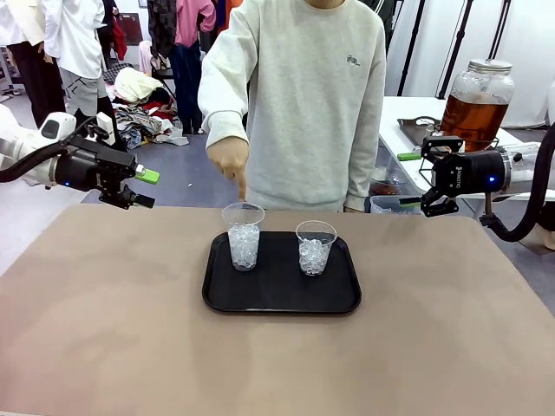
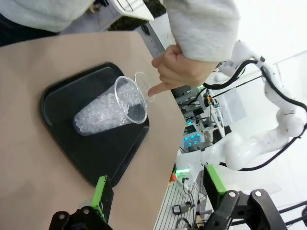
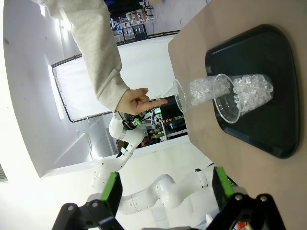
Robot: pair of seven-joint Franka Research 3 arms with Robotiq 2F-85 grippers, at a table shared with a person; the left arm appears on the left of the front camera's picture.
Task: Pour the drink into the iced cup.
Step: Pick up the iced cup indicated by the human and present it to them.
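Well, two iced cups (image 1: pixel 244 236) sit on one tray (image 1: pixel 279 293).

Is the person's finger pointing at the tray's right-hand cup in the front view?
No, the person's hand points down at the left cup, not the right cup on the black tray.

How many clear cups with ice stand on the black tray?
2. The left cup stands on the left part of the tray, just below the person's pointing hand; the right cup stands beside it, apart, on the tray's right part. No other seems hidden.
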